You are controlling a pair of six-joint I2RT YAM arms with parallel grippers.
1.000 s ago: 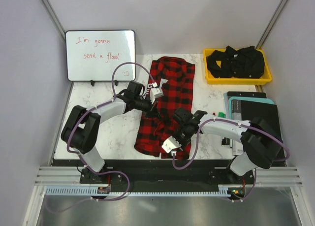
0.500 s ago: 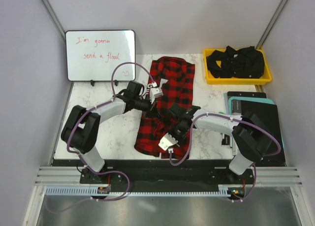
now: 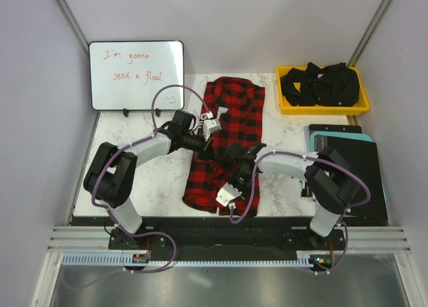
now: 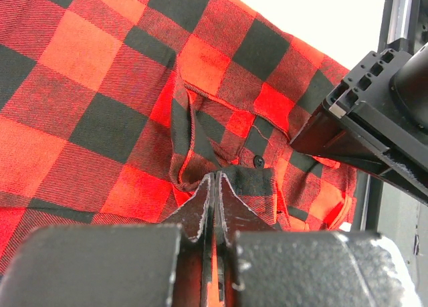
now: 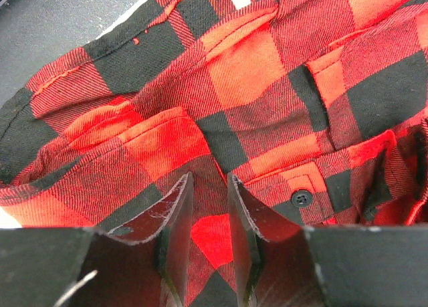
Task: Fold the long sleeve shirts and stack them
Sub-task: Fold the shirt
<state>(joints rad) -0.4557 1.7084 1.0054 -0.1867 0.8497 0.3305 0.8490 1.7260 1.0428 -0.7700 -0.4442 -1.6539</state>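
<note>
One long sleeve shirt (image 3: 234, 116), red-and-black check, lies lengthwise in the middle of the table. My left gripper (image 3: 212, 141) is at the shirt's left side, halfway down. In the left wrist view its jaws (image 4: 215, 176) are shut on a raised pinch of the cloth (image 4: 100, 86) beside a button. My right gripper (image 3: 231, 186) is low over the shirt's near part. Its jaws (image 5: 208, 180) stand narrowly apart, tips down on the flannel (image 5: 254, 73) by a buttoned cuff (image 5: 301, 198), and red cloth shows in the gap.
A whiteboard (image 3: 136, 74) leans at the back left. A yellow bin (image 3: 321, 110) at the back right holds black cloth (image 3: 321, 83). Dark flat pads (image 3: 344, 156) lie along the right edge. The black front rail (image 3: 200, 221) runs just below the shirt's hem.
My right gripper has turned slightly over the lower shirt and its jaws have narrowed. The left gripper has stayed shut in the same place.
</note>
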